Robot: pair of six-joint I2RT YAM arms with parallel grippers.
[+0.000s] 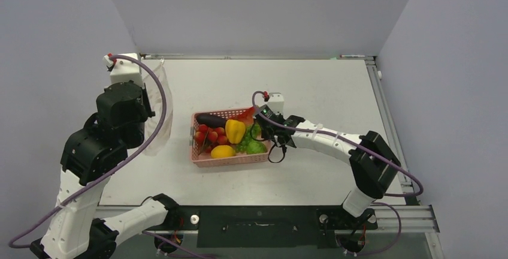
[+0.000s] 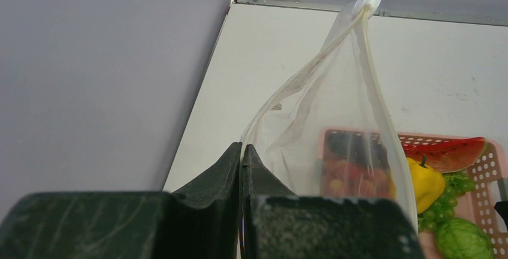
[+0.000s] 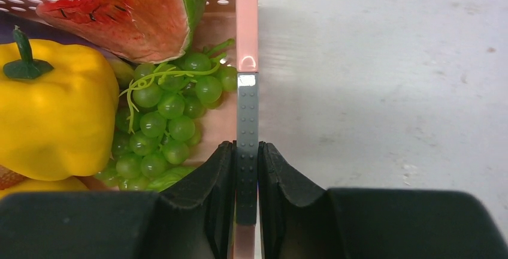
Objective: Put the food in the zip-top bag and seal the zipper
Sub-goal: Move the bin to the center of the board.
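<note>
The clear zip-top bag (image 2: 335,115) hangs at the table's left side, and my left gripper (image 2: 242,148) is shut on its mouth edge. Its whitish zipper (image 2: 372,73) runs up to a white slider (image 2: 366,0). The food lies in the pink basket (image 1: 230,160): a yellow pepper (image 3: 54,109), green grapes (image 3: 162,127), a watermelon slice (image 3: 138,13), a dark eggplant (image 1: 211,120), red tomatoes (image 1: 211,136), a lemon (image 1: 223,151) and a green leafy piece (image 1: 256,147). My right gripper (image 3: 246,148) is shut on the basket's right rim (image 3: 246,25), over a grey studded strip.
The basket sits mid-table, a little right of the hanging bag (image 1: 160,106). Grey walls close in the table on the left, back and right. A metal rail (image 1: 383,109) runs along the table's right edge.
</note>
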